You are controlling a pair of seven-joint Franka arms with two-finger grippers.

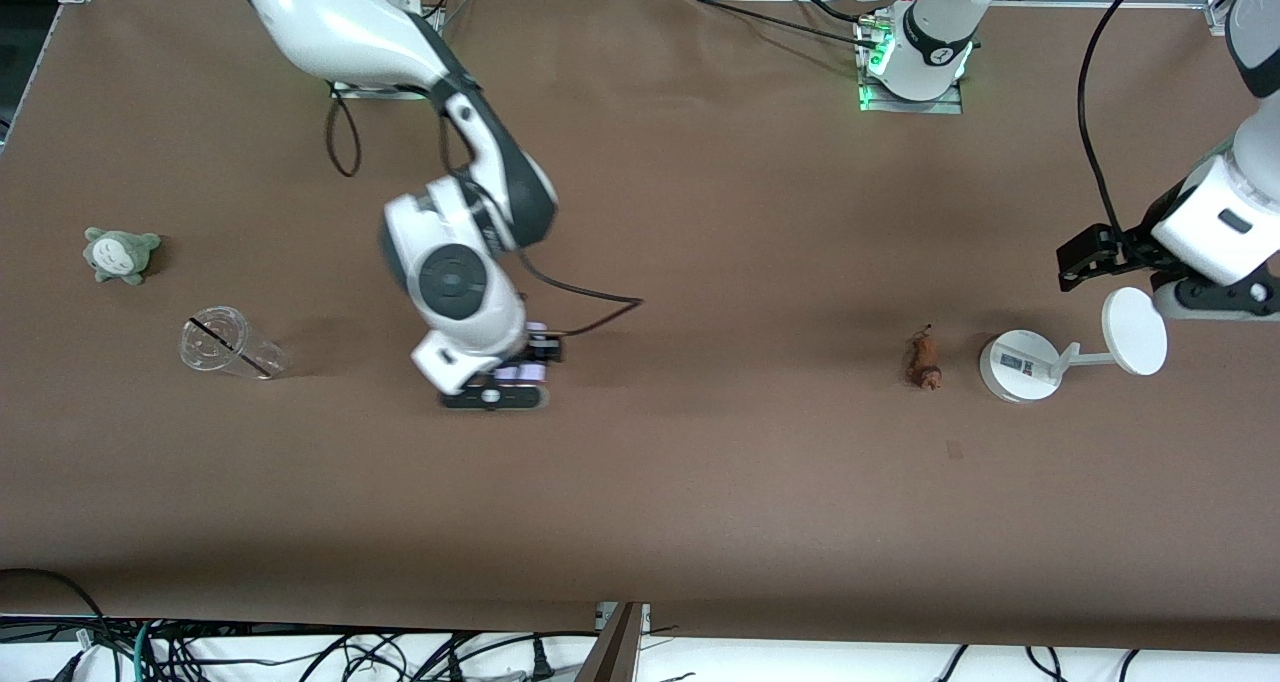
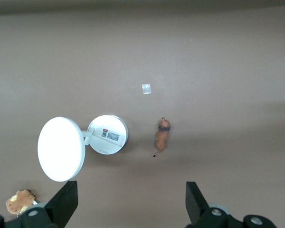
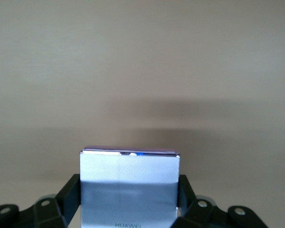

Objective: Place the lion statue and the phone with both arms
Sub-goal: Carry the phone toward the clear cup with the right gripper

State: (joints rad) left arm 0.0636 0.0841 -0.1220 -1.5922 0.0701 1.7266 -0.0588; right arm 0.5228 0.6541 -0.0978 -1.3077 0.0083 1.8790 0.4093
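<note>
The lion statue (image 1: 923, 360), a tiny orange-brown figurine, lies on the brown table beside the white stand (image 1: 1018, 366), toward the left arm's end. It also shows in the left wrist view (image 2: 163, 136). My left gripper (image 1: 1085, 259) hangs open and empty over the table near the stand; in its wrist view (image 2: 130, 205) the fingers stand wide apart. My right gripper (image 1: 515, 374) is shut on the phone (image 1: 530, 367), a pale lavender slab, low over the middle of the table. In the right wrist view the phone (image 3: 129, 168) sits between the right gripper's black fingers (image 3: 129, 192).
The stand carries a white disc (image 1: 1135, 330) on a short arm. A clear plastic cup (image 1: 225, 344) lies on its side and a grey-green plush (image 1: 120, 254) sits toward the right arm's end. A tan plush (image 2: 20, 200) and a paper scrap (image 2: 146, 89) show in the left wrist view.
</note>
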